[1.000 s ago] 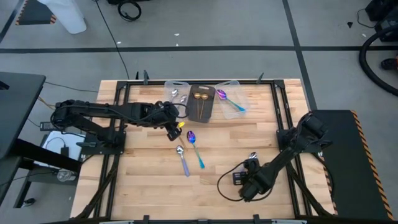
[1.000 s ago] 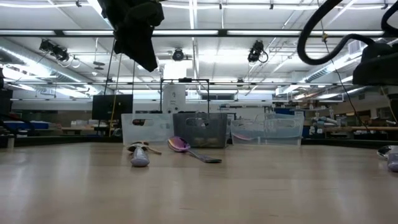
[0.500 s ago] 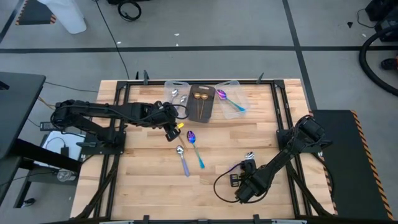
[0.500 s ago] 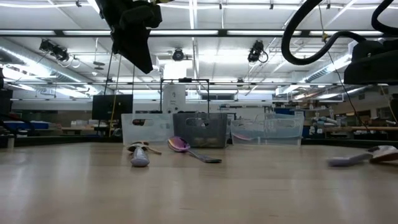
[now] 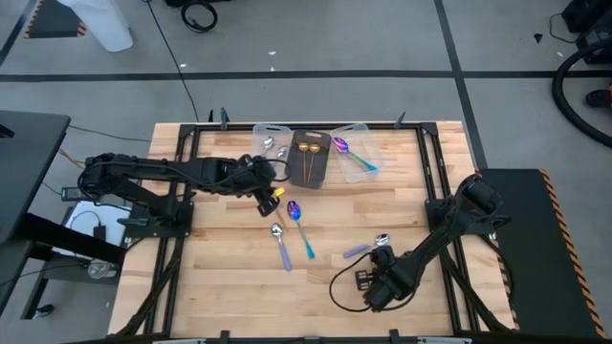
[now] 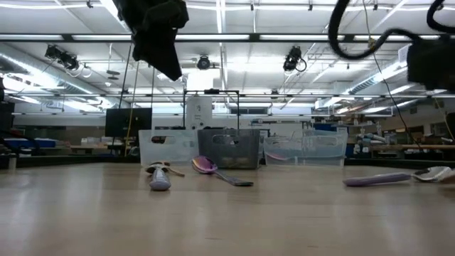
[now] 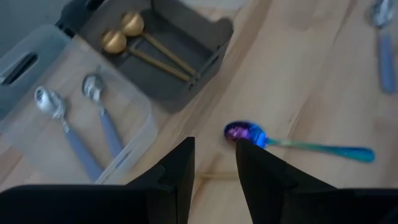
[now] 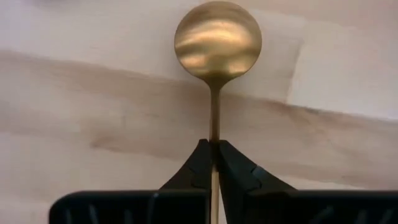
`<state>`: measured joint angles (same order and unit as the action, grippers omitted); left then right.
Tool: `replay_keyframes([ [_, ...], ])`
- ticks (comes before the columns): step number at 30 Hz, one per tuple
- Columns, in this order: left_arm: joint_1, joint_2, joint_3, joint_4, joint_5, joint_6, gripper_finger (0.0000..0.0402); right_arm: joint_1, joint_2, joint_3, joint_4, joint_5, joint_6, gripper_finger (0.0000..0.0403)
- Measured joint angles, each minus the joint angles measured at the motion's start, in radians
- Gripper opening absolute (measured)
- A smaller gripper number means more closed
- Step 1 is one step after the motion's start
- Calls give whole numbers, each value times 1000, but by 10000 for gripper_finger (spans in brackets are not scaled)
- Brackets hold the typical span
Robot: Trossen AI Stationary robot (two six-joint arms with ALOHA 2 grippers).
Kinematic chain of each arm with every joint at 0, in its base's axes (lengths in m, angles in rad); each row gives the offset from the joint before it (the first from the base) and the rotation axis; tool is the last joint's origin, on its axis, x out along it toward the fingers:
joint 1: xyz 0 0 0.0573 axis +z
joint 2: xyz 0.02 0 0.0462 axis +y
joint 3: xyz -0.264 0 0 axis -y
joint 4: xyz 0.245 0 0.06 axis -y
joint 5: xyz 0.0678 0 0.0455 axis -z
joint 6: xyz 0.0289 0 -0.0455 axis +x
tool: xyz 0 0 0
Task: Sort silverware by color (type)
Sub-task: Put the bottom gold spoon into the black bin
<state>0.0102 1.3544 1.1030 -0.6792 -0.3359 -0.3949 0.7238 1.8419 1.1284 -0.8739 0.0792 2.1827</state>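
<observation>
Two dark jaws of the right gripper (image 8: 213, 163) are pressed onto the thin stem of a gold spoon (image 8: 217, 38), its round brushed bowl lying over pale wood grain of the table (image 5: 229, 277), near the right front. Just beside it a silver-bowled lavender spoon (image 5: 368, 246) is laid flat. The left gripper (image 7: 214, 163) is held with jaws spread above a glossy purple-and-teal spoon (image 7: 292, 142), near a dark bin (image 7: 211, 34) with two gold spoons and a clear bin (image 7: 37, 50) with two lavender ones.
</observation>
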Motion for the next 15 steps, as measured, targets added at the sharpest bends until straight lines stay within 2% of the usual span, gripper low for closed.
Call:
replay_keyframes([
  [8,-43,0,0,114,0,39,125,-38,-81,2,-11,31,-149,15],
  [15,-57,19,0,117,-29,-8,125,-81,-125,1,51,177,-330,15],
])
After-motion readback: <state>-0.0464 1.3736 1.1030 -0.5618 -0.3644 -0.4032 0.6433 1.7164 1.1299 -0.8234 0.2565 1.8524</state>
